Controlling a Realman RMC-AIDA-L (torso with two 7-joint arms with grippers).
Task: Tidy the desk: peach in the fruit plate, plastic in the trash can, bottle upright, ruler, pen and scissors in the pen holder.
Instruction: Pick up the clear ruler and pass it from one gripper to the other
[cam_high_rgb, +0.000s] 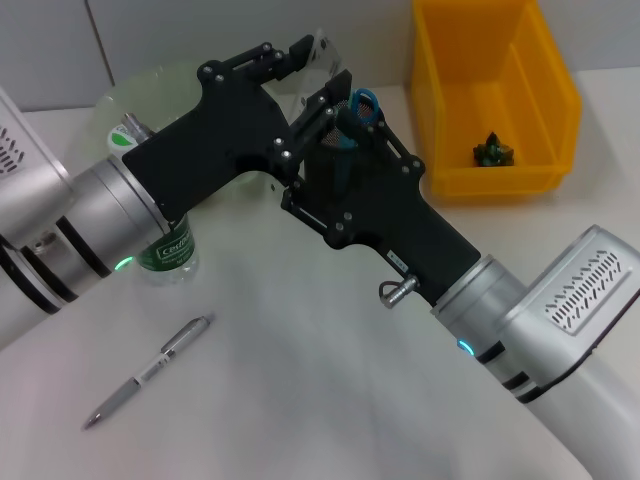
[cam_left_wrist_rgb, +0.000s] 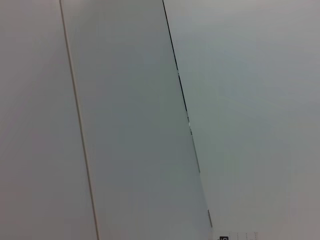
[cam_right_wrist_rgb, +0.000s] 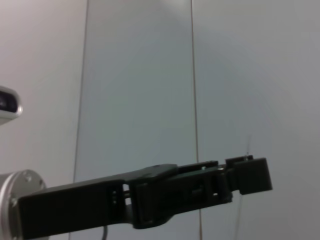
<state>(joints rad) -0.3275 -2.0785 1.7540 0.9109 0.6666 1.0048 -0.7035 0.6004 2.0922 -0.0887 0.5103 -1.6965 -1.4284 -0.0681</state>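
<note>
My left gripper (cam_high_rgb: 303, 50) is raised at the back of the desk (cam_high_rgb: 330, 380) and shut on the clear ruler (cam_high_rgb: 325, 48). The ruler's marked end shows in the left wrist view (cam_left_wrist_rgb: 237, 236). My right gripper (cam_high_rgb: 350, 98) hovers just beside it, jaws apart, over the black mesh pen holder (cam_high_rgb: 338, 135). The scissors (cam_high_rgb: 363, 100) stand in the holder, blue handles up. The pen (cam_high_rgb: 150, 372) lies on the desk at the front left. The bottle (cam_high_rgb: 168, 252) stands upright, half hidden by my left arm. The fruit plate (cam_high_rgb: 150, 88) is at the back left. The peach is hidden.
The yellow trash can (cam_high_rgb: 455, 95) stands at the back right with a dark green crumpled piece (cam_high_rgb: 493, 152) inside. The right wrist view shows my left gripper (cam_right_wrist_rgb: 247, 175) against the wall. Both arms cross over the middle back of the desk.
</note>
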